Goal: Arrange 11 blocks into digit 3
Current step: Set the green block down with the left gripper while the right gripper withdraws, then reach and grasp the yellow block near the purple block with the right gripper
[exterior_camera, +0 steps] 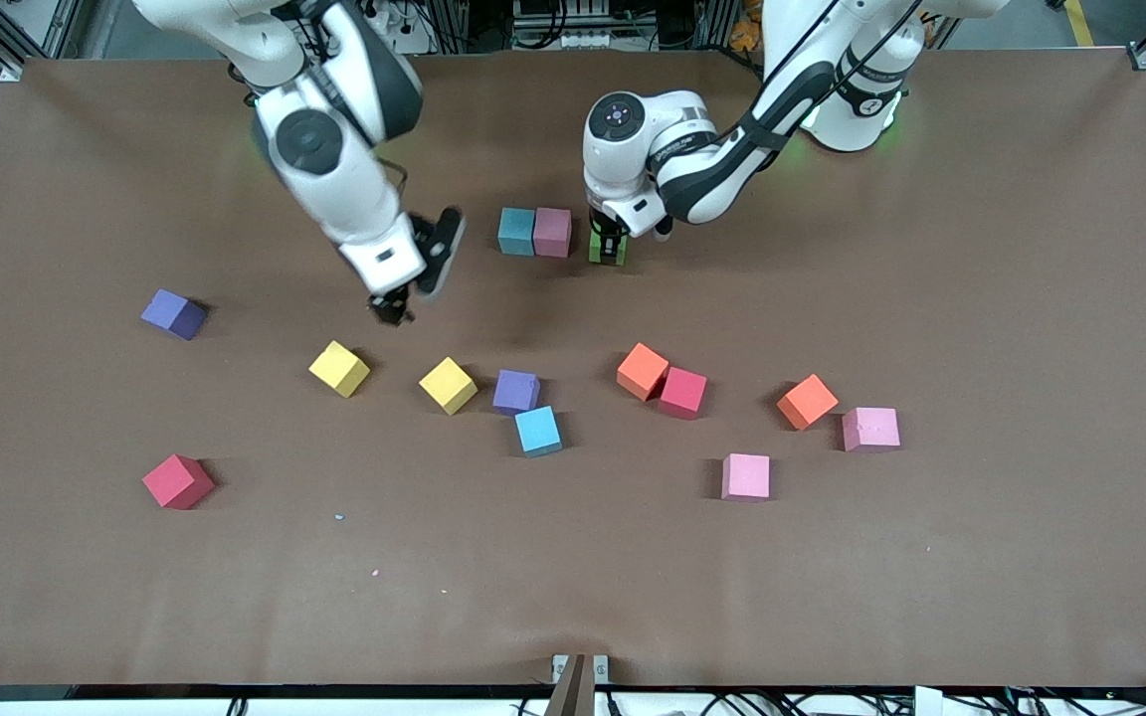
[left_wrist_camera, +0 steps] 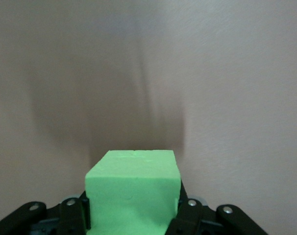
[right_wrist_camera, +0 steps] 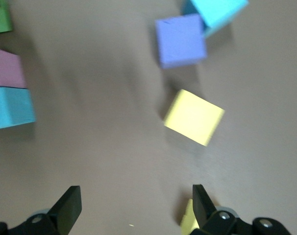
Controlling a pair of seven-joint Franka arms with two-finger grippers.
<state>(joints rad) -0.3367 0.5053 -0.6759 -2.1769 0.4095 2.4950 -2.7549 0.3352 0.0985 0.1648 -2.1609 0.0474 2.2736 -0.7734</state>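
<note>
My left gripper [exterior_camera: 608, 244] is shut on a green block [exterior_camera: 609, 250] [left_wrist_camera: 134, 188], low at the table. It is just beside the pink block [exterior_camera: 553, 232], toward the left arm's end, with a small gap between them. The pink block touches a teal block [exterior_camera: 516, 231], so the three form a row. My right gripper [exterior_camera: 391, 308] [right_wrist_camera: 135, 205] is open and holds nothing. It hangs over bare table close to a yellow block [exterior_camera: 339, 368] [right_wrist_camera: 189, 220]. A second yellow block [exterior_camera: 448, 385] [right_wrist_camera: 194, 117] lies beside a purple block [exterior_camera: 516, 391] [right_wrist_camera: 180, 40].
Loose blocks lie nearer the camera: light blue [exterior_camera: 538, 431], orange [exterior_camera: 643, 371] touching red [exterior_camera: 682, 392], orange [exterior_camera: 807, 402], two pink [exterior_camera: 870, 429] [exterior_camera: 745, 476]. Purple [exterior_camera: 174, 314] and red [exterior_camera: 178, 481] sit toward the right arm's end.
</note>
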